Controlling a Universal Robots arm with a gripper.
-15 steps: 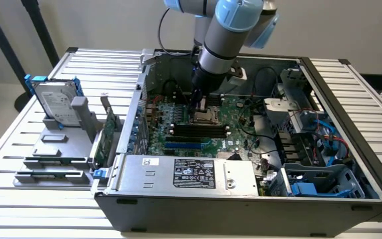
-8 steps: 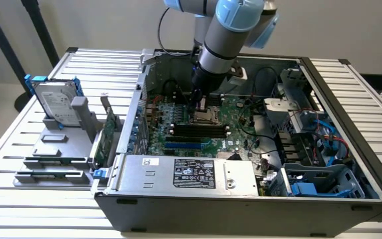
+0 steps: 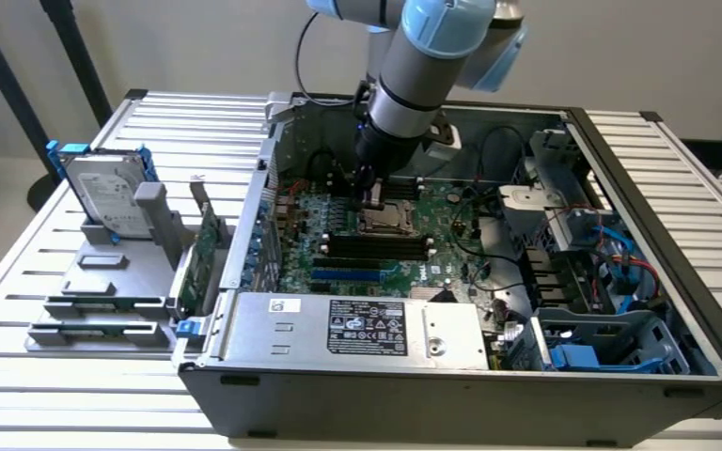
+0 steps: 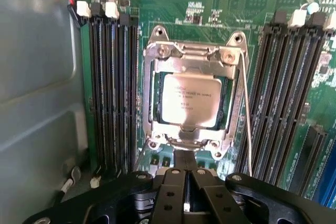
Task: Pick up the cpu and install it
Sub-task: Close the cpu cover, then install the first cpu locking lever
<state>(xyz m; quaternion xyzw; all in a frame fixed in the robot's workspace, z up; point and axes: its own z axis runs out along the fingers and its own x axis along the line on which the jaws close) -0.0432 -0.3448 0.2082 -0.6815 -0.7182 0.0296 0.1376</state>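
Your gripper (image 4: 184, 158) hangs pinched shut just beside the socket (image 4: 151, 106), where the cpu (image 4: 189, 100) lies seated flat.

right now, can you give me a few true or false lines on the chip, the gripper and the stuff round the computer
1. The chip lies flat in the socket on the green board. True.
2. The gripper holds the chip. False: it is shut, and the chip lies in the socket, not in its grip.
3. The hard drive stands in a grey rack outside the computer case, on the exterior view's left. True.
4. The computer case has its side cover on. False: it is open, with the green board in plain view.
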